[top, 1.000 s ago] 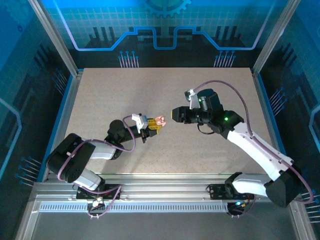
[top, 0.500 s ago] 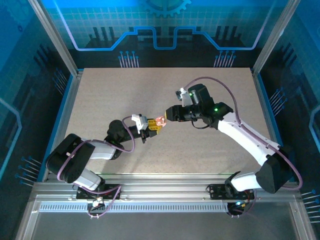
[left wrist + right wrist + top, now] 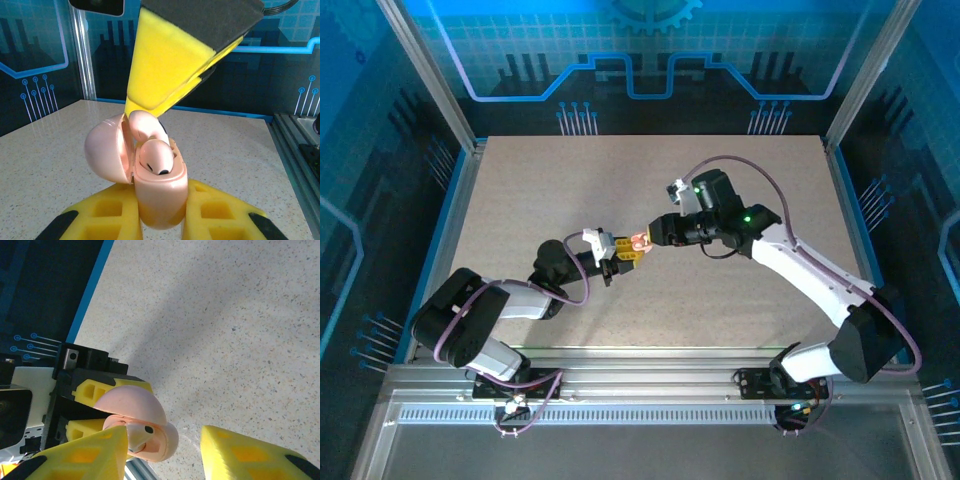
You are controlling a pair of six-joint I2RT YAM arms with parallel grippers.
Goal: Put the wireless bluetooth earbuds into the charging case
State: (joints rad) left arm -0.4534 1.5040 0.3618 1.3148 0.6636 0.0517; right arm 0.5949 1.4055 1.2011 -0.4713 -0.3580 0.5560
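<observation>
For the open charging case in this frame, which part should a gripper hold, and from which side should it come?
Probably best by its rounded lower shell, coming from the underside opposite the opening, as the left gripper does with the charging case. The lid is swung open to one side and an earbud sits in the well, so the top should stay free for inserting.
</observation>
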